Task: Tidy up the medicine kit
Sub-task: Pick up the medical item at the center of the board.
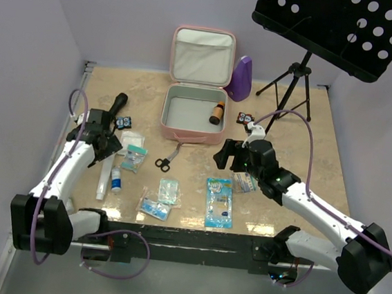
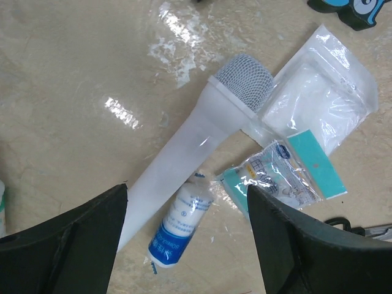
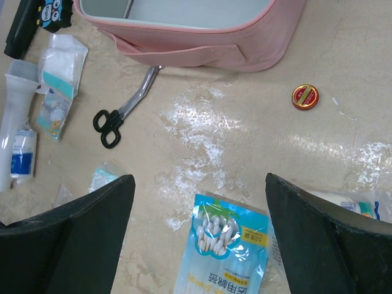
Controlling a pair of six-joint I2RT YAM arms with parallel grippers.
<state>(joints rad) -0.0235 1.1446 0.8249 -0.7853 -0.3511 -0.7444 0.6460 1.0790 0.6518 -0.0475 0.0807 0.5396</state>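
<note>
Scissors (image 3: 125,107) lie against the medicine kit (image 3: 202,49), near edge.

Top view high and rearward, wrist views close, downward, sharing white tube (image 2: 184,159).

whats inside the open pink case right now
In the pink zip case, one small amber bottle with a dark cap lies at the grey tray's right side. Nothing else shows; the near wall covers a floor strip.
</note>
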